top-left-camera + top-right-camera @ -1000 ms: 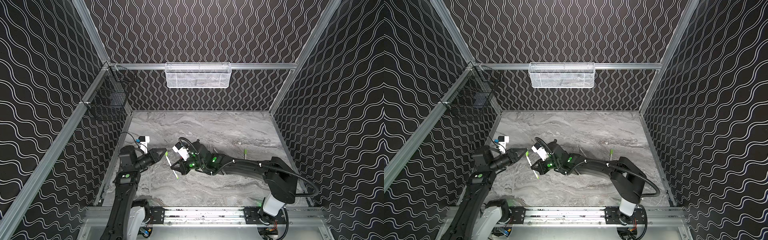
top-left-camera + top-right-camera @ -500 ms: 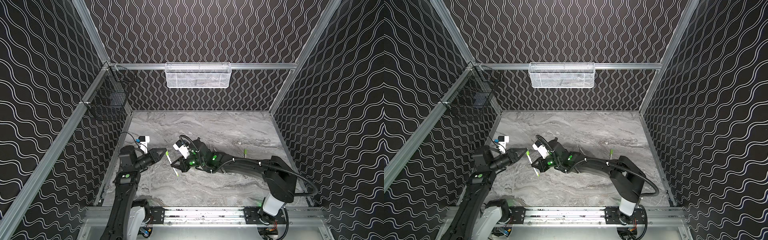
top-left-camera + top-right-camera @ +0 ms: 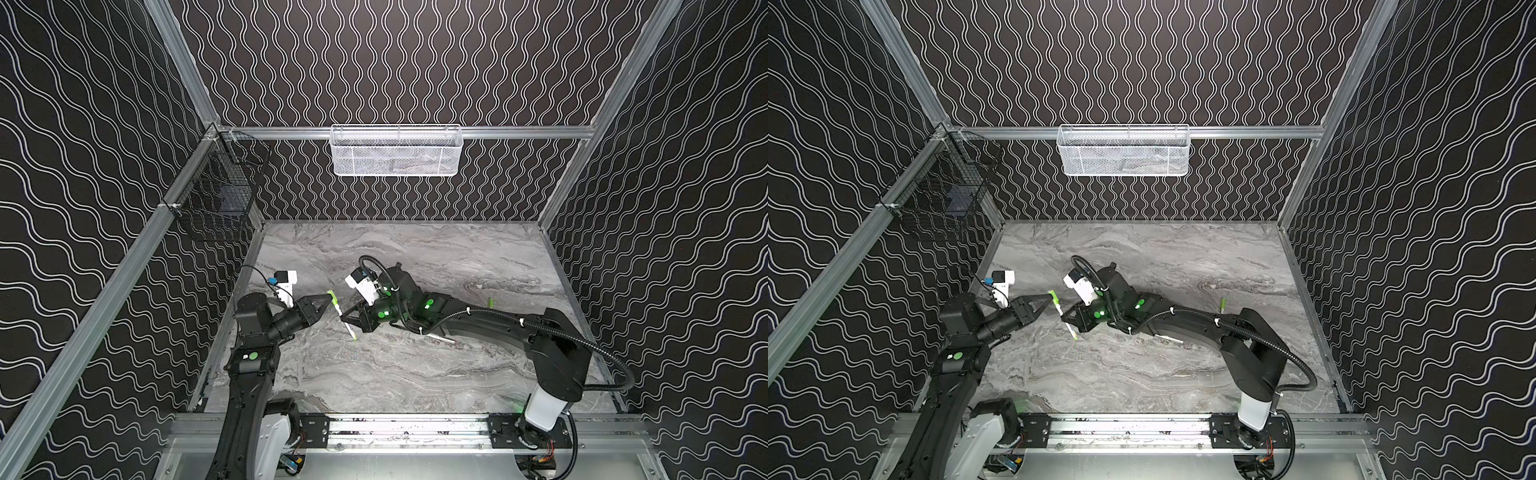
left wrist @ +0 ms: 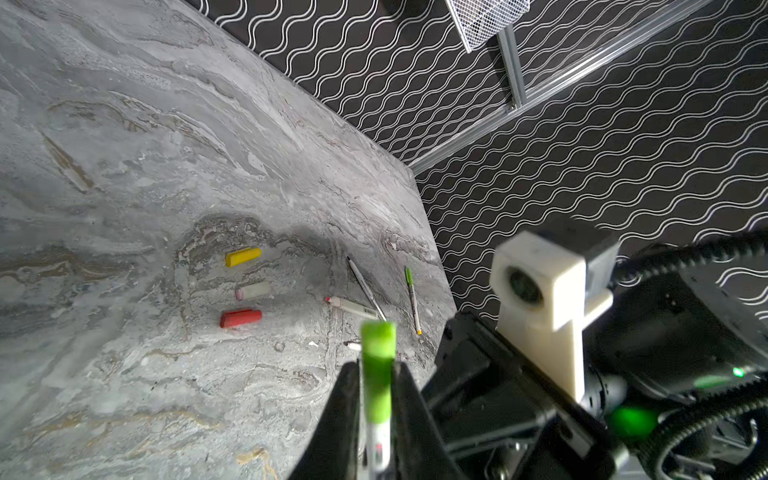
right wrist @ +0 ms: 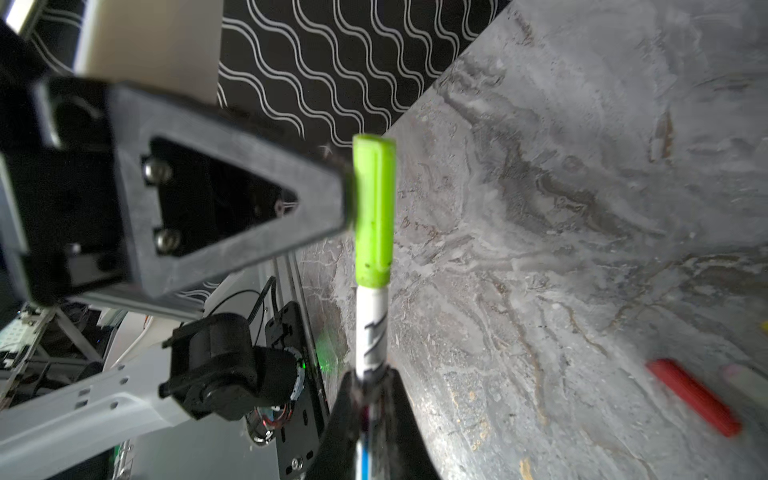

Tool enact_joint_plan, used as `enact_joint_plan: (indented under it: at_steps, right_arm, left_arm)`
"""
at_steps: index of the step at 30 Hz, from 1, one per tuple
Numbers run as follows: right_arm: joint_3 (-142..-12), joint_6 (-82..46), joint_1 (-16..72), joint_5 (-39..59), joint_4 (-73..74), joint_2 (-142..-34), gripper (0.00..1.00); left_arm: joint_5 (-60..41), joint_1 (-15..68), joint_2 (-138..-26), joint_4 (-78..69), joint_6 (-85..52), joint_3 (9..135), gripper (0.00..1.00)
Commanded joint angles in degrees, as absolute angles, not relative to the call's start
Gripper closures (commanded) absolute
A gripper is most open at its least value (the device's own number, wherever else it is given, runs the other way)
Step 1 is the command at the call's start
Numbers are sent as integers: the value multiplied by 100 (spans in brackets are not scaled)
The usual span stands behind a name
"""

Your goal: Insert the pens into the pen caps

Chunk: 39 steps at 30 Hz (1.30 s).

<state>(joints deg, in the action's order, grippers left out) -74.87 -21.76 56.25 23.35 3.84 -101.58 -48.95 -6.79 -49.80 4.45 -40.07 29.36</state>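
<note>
Above the marble bench [image 3: 415, 374], the left gripper [image 3: 325, 302] meets the green cap [image 3: 332, 296] on a tilted pen [image 3: 338, 310]. The right gripper [image 3: 344, 319] pinches that pen's barrel midway.

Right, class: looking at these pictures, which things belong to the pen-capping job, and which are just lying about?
Belong to the job: green cap in the left claw; pen in the right claw; yellow cap, pale cap, red cap; loose pens; green-capped pen.
Just lying about: white mesh basket; black wire basket.
</note>
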Motion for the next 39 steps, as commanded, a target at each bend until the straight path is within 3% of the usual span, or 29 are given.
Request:
enact_joint_plan:
  at_steps: [1,6,14,21,25,33,39]
  right_arm:
    - [-7715,-1975,5593,2379,436,-10193,90]
    - [-7857,-1929,5581,2443,383,-10243,90]
    - [-7542,-2136,5462,2609,746,-9765,89]
    - [-6988,-2963,5165,3231,1268,-9000,88]
    - [-6698,-3037,5124,3535,1250,-8539,88]
    - [-6144,-3074,5125,3582,1257,-7589,88]
    - [-6003,-3216,5124,3630,1207,-7144,87]
  left_arm:
    - [-5033,-658,-5014,300,-3978,2949,77]
    - [-5063,-572,-5051,210,-4015,2921,66]
    - [-5386,-518,-4802,-547,-4356,2692,31]
    - [-5589,-127,-4069,-1857,-4953,2301,16]
    - [-5613,409,-4146,-2521,-5152,2373,14]
    - [-4886,2155,-4605,-1061,-3573,3373,15]
    - [-4929,2750,-4980,-724,-3033,3758,26]
